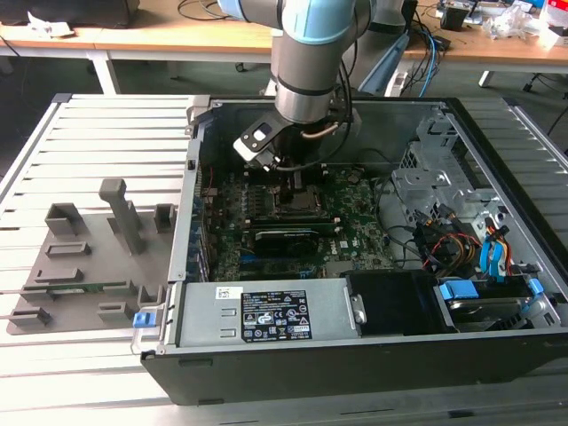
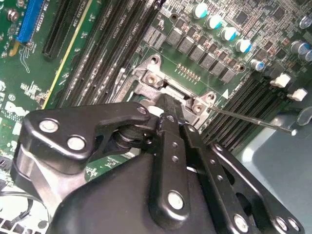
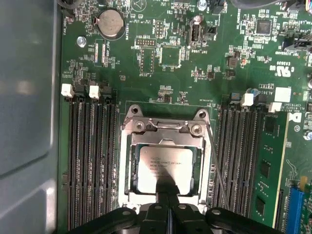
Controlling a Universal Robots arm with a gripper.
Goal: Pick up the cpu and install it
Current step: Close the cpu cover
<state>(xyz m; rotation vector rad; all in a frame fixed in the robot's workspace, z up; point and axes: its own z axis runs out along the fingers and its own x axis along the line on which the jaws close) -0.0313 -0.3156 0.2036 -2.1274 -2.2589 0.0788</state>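
The cpu (image 3: pixel 163 165), a pale silver square, lies flat inside the metal-framed socket (image 3: pixel 127 146) on the green motherboard. My gripper (image 3: pixel 166 189) is right over the cpu's near edge, with its black fingers drawn together into a narrow tip that touches or hovers just above the chip. Nothing shows between the fingers. In the second wrist view the gripper (image 2: pixel 167 105) points down at the socket frame (image 2: pixel 151 78) and its linkage hides most of the chip. In the exterior view the gripper (image 1: pixel 293 182) reaches down into the open computer case above the socket (image 1: pixel 299 202).
Black memory slots (image 3: pixel 90 161) flank the socket on both sides. A thin metal lever rod (image 3: pixel 214 165) runs along one side of it. A power supply (image 1: pixel 266 311), drive cage (image 1: pixel 426 169) and cables crowd the case. Grey holder blocks (image 1: pixel 89 257) sit at the exterior view's left.
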